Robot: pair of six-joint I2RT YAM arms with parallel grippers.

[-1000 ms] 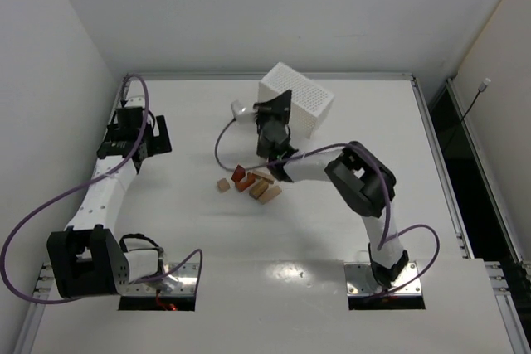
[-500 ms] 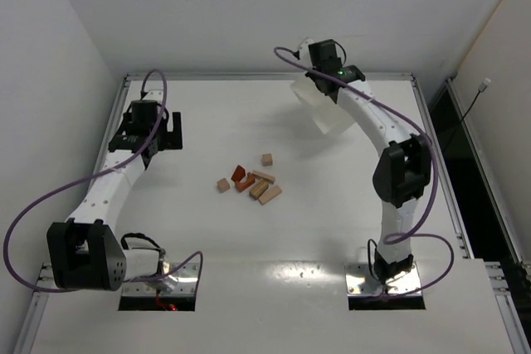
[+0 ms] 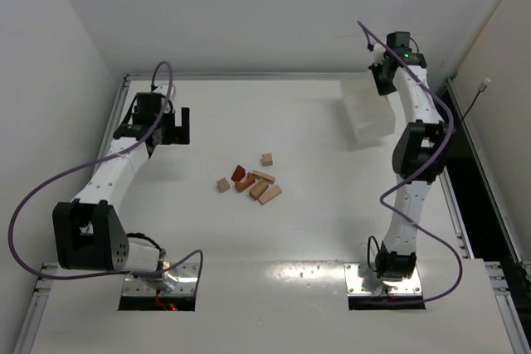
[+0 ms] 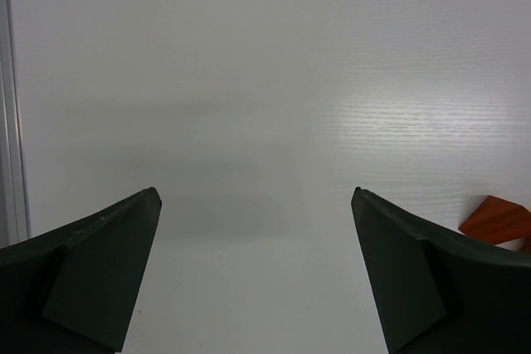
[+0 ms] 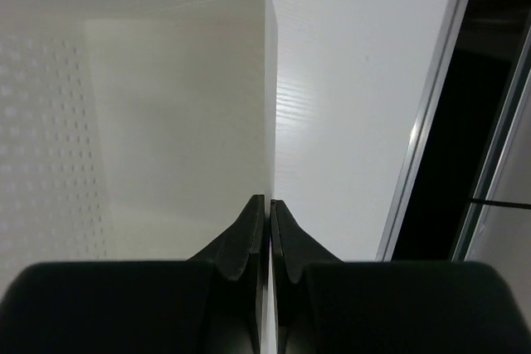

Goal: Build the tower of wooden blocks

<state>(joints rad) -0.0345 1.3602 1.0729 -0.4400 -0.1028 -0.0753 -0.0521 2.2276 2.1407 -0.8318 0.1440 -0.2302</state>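
Several small wooden blocks [image 3: 251, 180], pale tan and reddish-orange, lie loose in a scatter at the middle of the table; none is stacked. One tan cube [image 3: 266, 159] lies a little apart behind them. My left gripper [image 3: 178, 126] is open and empty at the far left, well away from the blocks. In the left wrist view the left gripper [image 4: 255, 196] is open over bare table, with a reddish block [image 4: 496, 220] at the right edge. My right gripper [image 3: 383, 80] is shut on the wall of the white box [image 3: 367, 109] at the far right corner; the right wrist view [image 5: 270, 201] shows this too.
The white box [image 5: 166, 105] is perforated and translucent, and looks empty inside. The table's metal edge rail [image 5: 419, 147] runs close to the right of the right gripper, with a dark gap beyond it. Walls stand close on the left and behind.
The right arm has swung the white box from behind the blocks to the far right corner. The left gripper has moved a little farther back and right.
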